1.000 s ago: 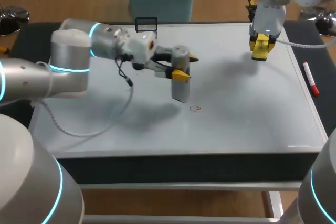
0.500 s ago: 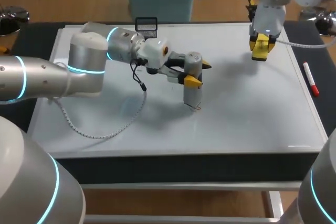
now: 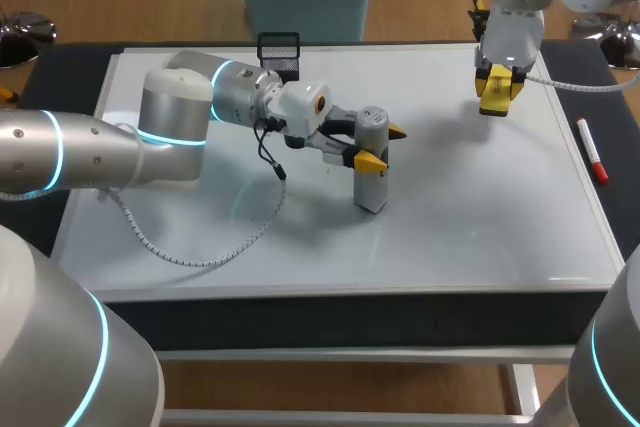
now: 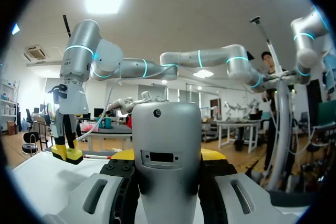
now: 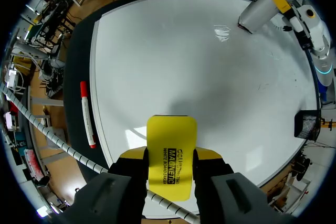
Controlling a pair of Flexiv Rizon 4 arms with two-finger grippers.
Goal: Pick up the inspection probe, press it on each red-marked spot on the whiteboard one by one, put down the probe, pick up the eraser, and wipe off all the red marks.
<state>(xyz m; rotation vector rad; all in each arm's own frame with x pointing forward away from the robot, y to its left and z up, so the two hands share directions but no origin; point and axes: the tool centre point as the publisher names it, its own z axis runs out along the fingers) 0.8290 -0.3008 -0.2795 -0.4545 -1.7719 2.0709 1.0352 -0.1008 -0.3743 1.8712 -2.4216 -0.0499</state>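
Observation:
My left gripper is shut on the grey inspection probe, which stands upright near the middle of the whiteboard with its foot on the surface. No red mark shows in the head view. In the left wrist view the probe fills the space between the fingers. In the right wrist view a faint pale scribble lies just beside the probe. My right gripper hangs over the board's far right part, shut on the yellow eraser.
A red marker pen lies on the dark border to the right of the whiteboard. A small black holder stands at the far edge. The left arm's grey cable loops over the board's left half.
My left arm swung right with the probe and lowered it onto the small red scribble, which is now covered. The right arm and eraser have stayed still.

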